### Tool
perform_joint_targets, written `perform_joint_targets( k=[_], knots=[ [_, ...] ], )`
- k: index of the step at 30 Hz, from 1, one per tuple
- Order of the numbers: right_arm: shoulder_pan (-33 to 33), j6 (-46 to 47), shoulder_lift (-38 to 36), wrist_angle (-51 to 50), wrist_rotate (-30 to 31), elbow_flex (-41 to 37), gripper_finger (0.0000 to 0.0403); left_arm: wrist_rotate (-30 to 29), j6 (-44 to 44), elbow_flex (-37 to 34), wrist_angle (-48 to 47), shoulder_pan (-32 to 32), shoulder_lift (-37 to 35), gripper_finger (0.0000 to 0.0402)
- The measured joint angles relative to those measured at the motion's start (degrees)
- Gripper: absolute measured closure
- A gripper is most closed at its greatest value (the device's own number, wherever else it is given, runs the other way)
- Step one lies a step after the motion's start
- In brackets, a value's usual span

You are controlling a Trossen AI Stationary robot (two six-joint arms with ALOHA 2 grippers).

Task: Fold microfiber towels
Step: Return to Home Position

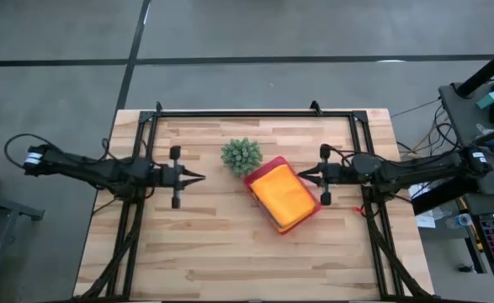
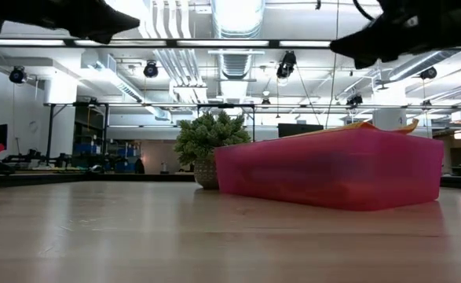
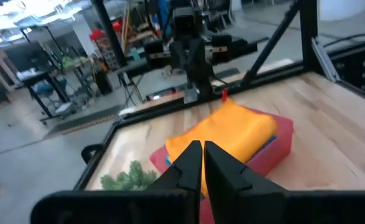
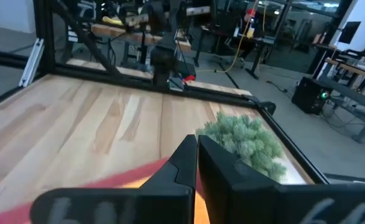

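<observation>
Left tool (image 1: pixel 198 178) hangs over the counter (image 1: pixel 230 252), fingers pressed together and empty. Right tool (image 1: pixel 302 175), likewise together and empty, hovers just beside the pink tray (image 1: pixel 257 171). Folded orange towel (image 1: pixel 284 196) lies uppermost in that tray, with a plant (image 1: pixel 241 156) just beside it.

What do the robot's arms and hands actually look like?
The left arm and right arm are slim, dark and jointed, each with a small white patch near its base. The left hand and right hand are black: a short crossbar, then two tapered fingers.
</observation>
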Motion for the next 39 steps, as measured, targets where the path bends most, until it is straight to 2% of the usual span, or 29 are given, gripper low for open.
perform_joint_targets(
  k=[7, 14, 28, 34, 39],
  knots=[
    [-0.1, -1.0, -6.8, 0.3, 0.1, -4.8, 0.0394, 0.0, -0.2, -6.5, 1.3, 0.1, -9.4, 0.0398],
    [-0.1, -2.6, -14.5, 0.0, 0.0, -9.6, 0.0394, 0.0, -2.3, -11.9, 2.7, 0.1, -15.7, 0.0398],
    [-0.1, -7.1, -33.1, -1.5, -0.1, -17.3, 0.0394, -1.4, -3.0, -21.3, 2.7, 0.2, -35.0, 0.0398],
    [-0.2, -11.4, -38.8, -7.1, -2.0, -17.3, 0.0394, -1.4, -3.1, -23.4, 5.1, 0.3, -33.0, 0.0398],
    [-0.2, -8.8, -38.7, -6.2, -4.9, -17.3, 0.0394, -1.4, -1.1, -23.4, 10.5, 0.3, -32.1, 0.0398]
  ],
)
